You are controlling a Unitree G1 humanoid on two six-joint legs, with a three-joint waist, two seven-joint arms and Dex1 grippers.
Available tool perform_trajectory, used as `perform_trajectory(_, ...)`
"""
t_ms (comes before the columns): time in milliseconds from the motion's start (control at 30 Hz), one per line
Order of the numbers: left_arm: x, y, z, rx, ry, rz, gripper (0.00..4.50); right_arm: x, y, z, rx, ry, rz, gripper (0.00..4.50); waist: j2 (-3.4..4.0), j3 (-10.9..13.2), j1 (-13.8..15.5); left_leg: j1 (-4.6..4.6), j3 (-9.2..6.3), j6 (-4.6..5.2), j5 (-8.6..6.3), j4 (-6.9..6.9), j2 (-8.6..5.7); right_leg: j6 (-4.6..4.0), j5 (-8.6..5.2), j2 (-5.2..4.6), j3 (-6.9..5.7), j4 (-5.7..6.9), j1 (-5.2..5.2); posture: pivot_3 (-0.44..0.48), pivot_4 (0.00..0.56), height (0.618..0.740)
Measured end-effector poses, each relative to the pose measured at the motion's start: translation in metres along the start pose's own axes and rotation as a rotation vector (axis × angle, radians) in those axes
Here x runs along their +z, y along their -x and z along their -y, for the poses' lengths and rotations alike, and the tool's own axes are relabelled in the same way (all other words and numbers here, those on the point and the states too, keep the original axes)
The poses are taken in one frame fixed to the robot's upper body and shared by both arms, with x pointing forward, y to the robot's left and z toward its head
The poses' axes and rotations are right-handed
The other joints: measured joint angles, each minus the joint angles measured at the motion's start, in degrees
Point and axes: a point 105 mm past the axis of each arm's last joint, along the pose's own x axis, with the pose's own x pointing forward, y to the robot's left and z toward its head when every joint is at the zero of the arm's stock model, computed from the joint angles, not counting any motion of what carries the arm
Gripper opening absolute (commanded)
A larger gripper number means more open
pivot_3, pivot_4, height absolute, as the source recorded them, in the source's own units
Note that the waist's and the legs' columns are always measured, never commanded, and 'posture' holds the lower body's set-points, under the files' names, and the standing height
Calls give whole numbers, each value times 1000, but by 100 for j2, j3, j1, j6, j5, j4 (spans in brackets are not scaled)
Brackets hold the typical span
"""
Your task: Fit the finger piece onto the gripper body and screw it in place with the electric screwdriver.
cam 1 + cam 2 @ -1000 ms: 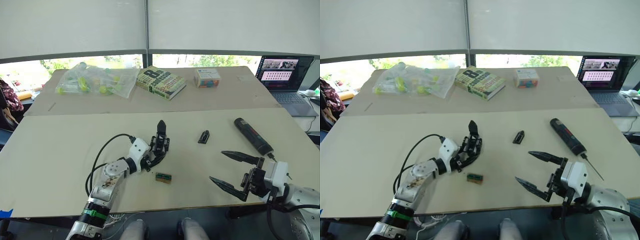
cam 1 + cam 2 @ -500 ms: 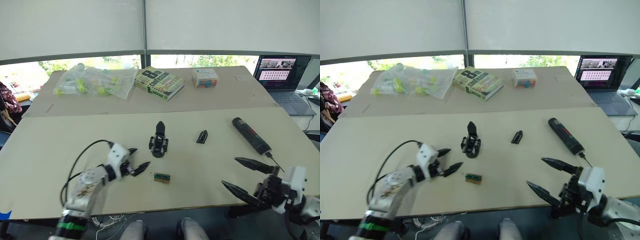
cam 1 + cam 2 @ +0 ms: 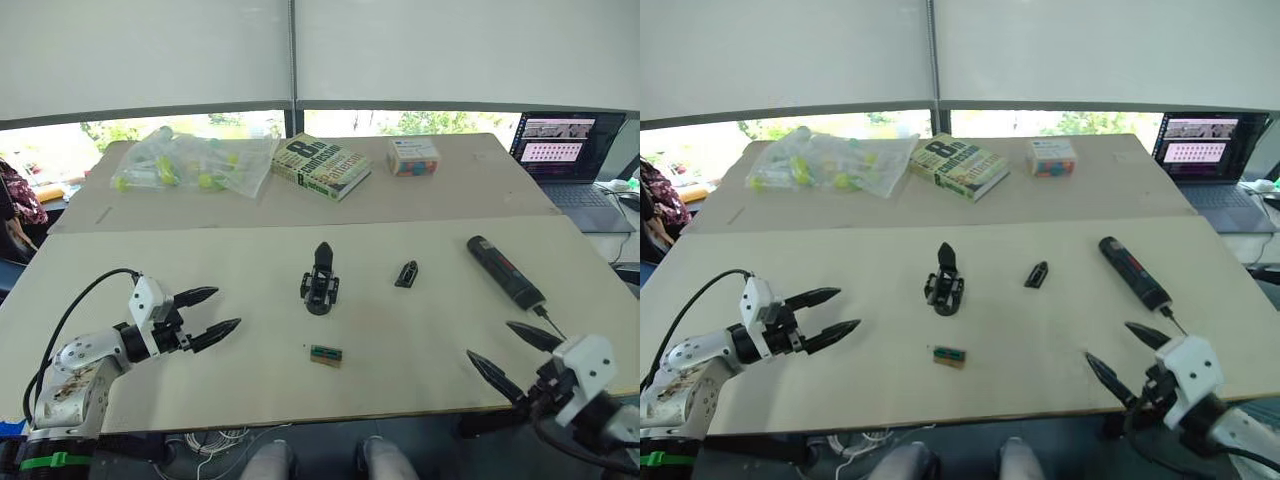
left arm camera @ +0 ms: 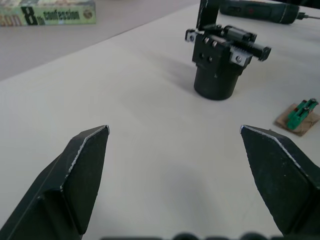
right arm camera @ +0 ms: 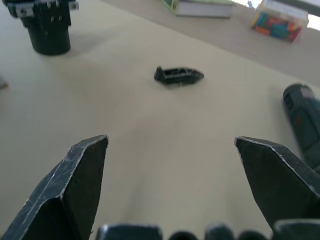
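It looked like an office or lab: plain benches [image 3: 420, 350] by windows, an open laptop [image 3: 566, 152], a paperback book [image 3: 320, 165].

Matt pale wooden table [image 3: 250, 370]; matt black plastic gripper body [image 3: 320, 282]; crinkled clear plastic bag [image 3: 190, 160]

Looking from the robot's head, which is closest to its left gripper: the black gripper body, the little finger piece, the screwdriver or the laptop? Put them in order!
From the left gripper, jaws open:
1. The gripper body, standing mid-table.
2. The finger piece, lying just beyond it to the right.
3. The electric screwdriver, farther right.
4. The laptop, at the far right corner.
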Motion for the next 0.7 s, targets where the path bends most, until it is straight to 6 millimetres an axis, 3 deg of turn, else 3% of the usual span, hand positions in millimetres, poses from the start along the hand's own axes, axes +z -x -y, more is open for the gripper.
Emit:
perform_trajectory(33,2,-1,1,-5,-6,3,4437,4,-6,1,1,-9,10,4500,6,3,-37,4,-114,11,8,-2,-73,22,-28,-36,-49,15,31,0,150,740)
perform_trajectory(67,4,-2,1,-8,-12,7,4437,11,-14,2,2,-26,33,4500,18,11,-22,10,-130,1,12,-1,-81,28,-37,-41,-54,23,19,0,150,740)
perform_trajectory(167,16,-6,0,-8,-28,39,4437,32,-37,1,24,-106,74,4500,29,20,107,-15,-97,-15,19,-2,-65,18,-30,-35,-22,33,-21,0,150,740)
perform_trajectory(233,27,-9,1,-16,-51,70,4437,40,-53,2,47,-145,-9,4500,29,20,155,-37,-74,-22,22,-2,-61,-11,-11,-34,17,45,-63,0,150,740)
perform_trajectory(500,55,-18,11,-67,-118,133,4437,45,-109,6,19,-420,-413,4500,16,27,185,-52,-38,-23,23,-5,-54,-46,16,-18,43,32,-90,0,150,740)
perform_trajectory(700,65,-22,18,-103,-148,157,4437,25,-135,14,-97,-533,-574,4500,17,27,183,-61,-25,-23,22,-8,-65,-36,26,-23,59,31,-101,0,150,740)
